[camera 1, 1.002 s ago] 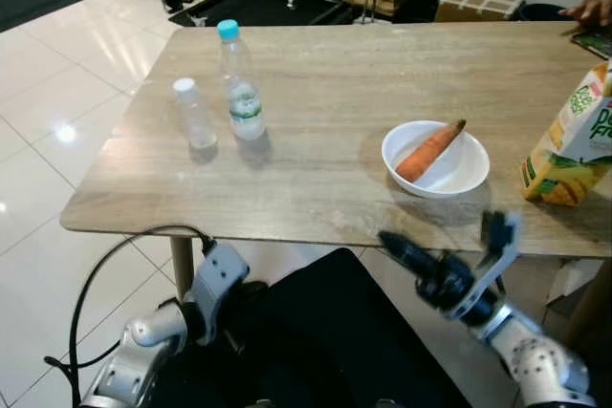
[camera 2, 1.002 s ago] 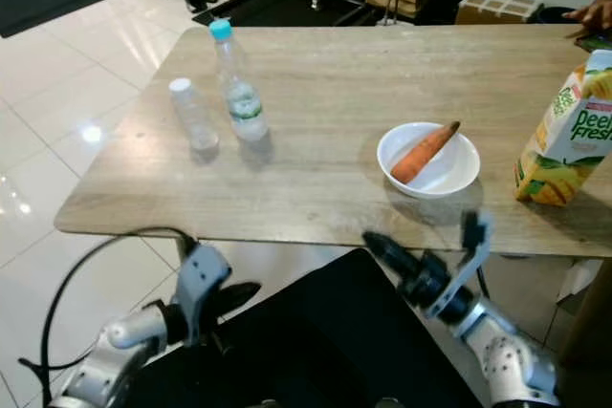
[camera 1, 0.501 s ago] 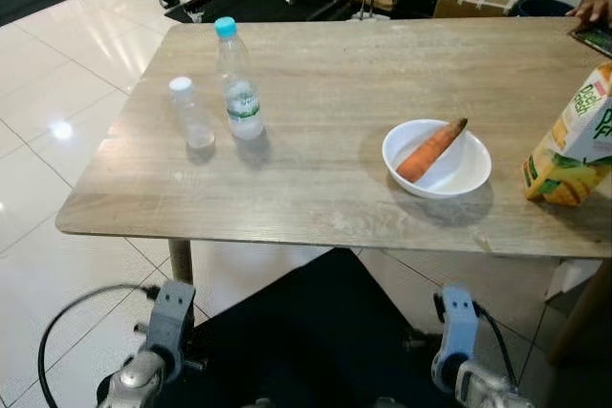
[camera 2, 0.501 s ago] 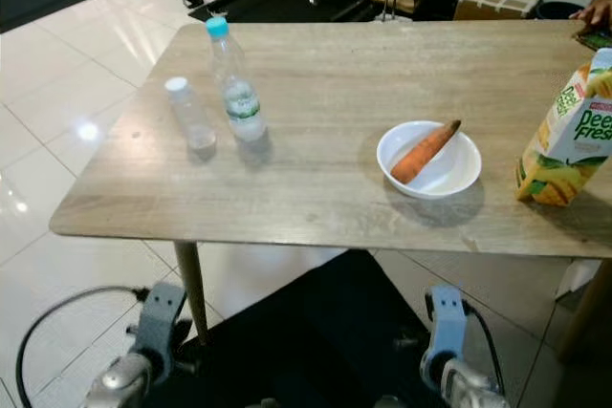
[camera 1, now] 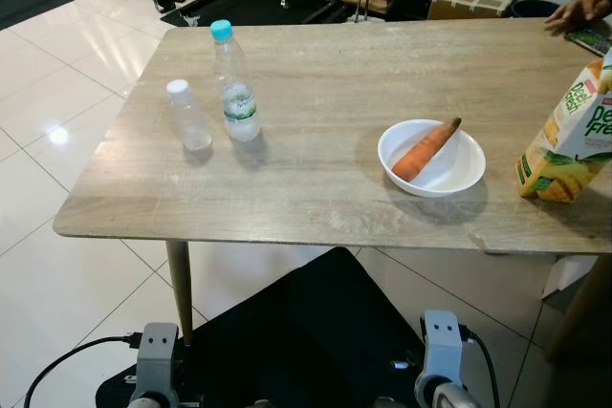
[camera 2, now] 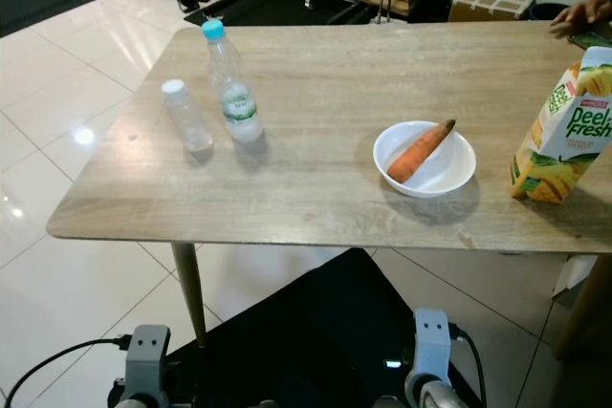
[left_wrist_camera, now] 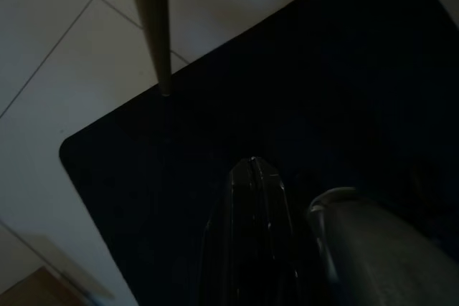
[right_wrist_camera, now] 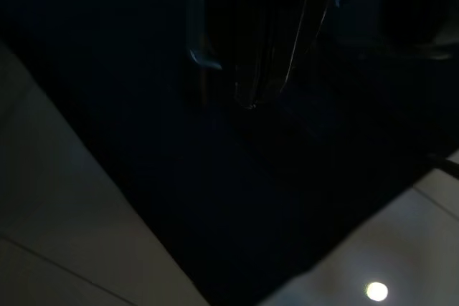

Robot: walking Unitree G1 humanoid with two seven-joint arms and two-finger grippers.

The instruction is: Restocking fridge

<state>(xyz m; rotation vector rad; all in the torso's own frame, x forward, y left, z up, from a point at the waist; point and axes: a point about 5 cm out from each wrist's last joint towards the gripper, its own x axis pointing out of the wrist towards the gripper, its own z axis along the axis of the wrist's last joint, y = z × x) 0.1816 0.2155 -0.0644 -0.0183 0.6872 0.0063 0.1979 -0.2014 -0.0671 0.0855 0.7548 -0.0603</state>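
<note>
Juice carton [camera 1: 572, 136] and person's hand [camera 1: 578, 12] cut off.

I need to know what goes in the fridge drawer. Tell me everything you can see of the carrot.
The carrot is orange, unpeeled-looking and whole, with a darker brownish tip. It lies slanted in a shallow white bowl on the wooden table, its thick end down in the bowl and its thin tip resting over the far rim. It touches nothing but the bowl. It sits between the water bottles and the juice carton.
</note>
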